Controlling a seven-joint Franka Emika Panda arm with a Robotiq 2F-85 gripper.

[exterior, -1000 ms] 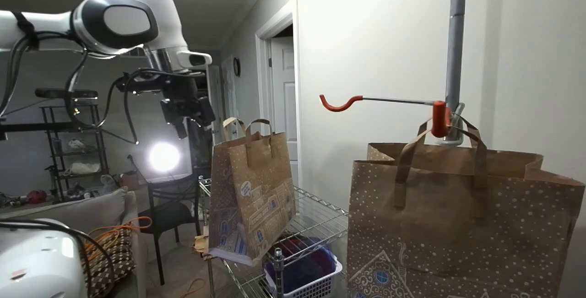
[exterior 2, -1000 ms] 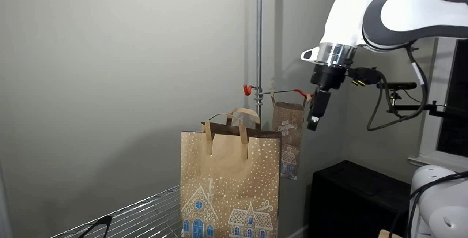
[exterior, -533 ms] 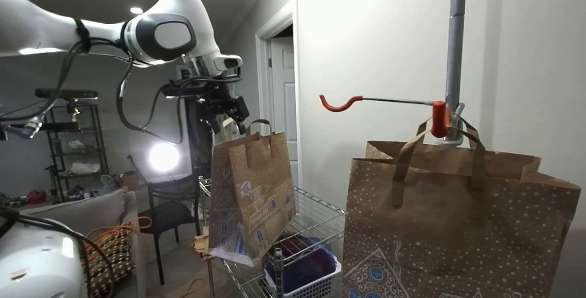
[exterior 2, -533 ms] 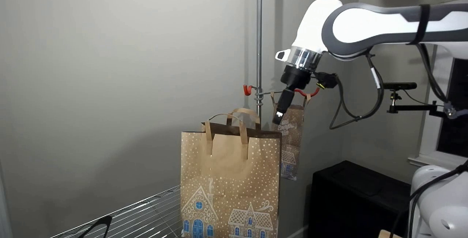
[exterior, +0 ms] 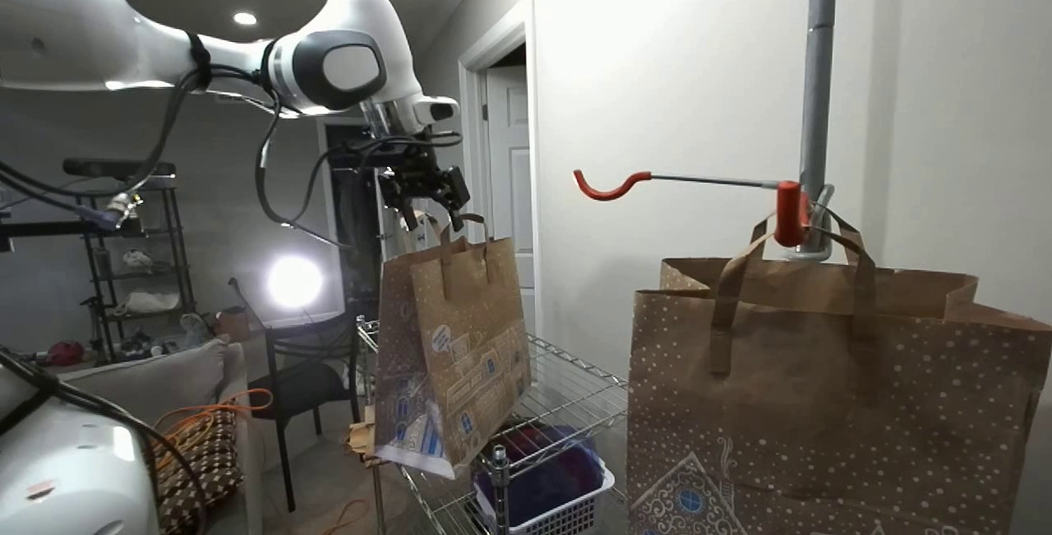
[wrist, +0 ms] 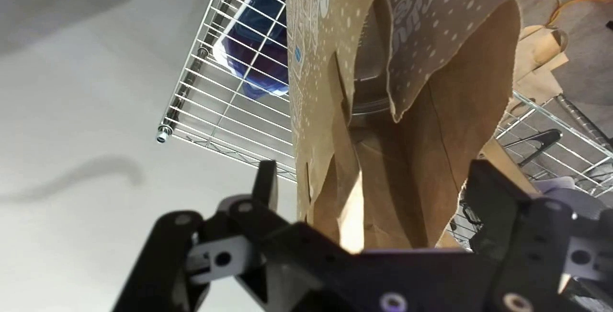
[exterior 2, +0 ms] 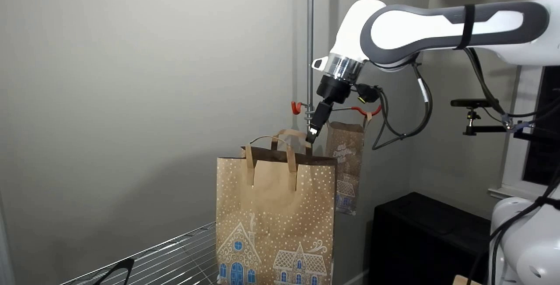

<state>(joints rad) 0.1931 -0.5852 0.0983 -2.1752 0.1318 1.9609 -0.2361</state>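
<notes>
Wrist view, left to right: one wall [wrist: 72,158], filling the left side; one wire shelf [wrist: 203,52], running beneath; one tool [wrist: 375,179], its two fingers [wrist: 264,183] standing wide apart and pinching nothing; one paper bag [wrist: 412,149], brown, printed, standing mouth-up on the wire shelf and sitting below the tool, its open mouth showing between the fingertips; one orange cord [wrist: 555,6], curling at the far right. Key relation: the mouth's long axis is running up and down this view, crosswise to the line joining the fingertips.

Listed in an exterior view, left to right: one front handle [exterior 2: 291,159] and one rear handle [exterior 2: 291,132], both rising from the paper bag; one pole [exterior 2: 310,57], standing behind; the tool, hanging over the paper bag's right end, the paper bag sitting below it and to the left. Whether a fingertip is touching the rear handle cannot be told. Next, one second paper bag [exterior 2: 345,162], hanging from one red-tipped hook [exterior 2: 360,110]; last, the single robot arm [exterior 2: 415,26], spanning the right.
</notes>
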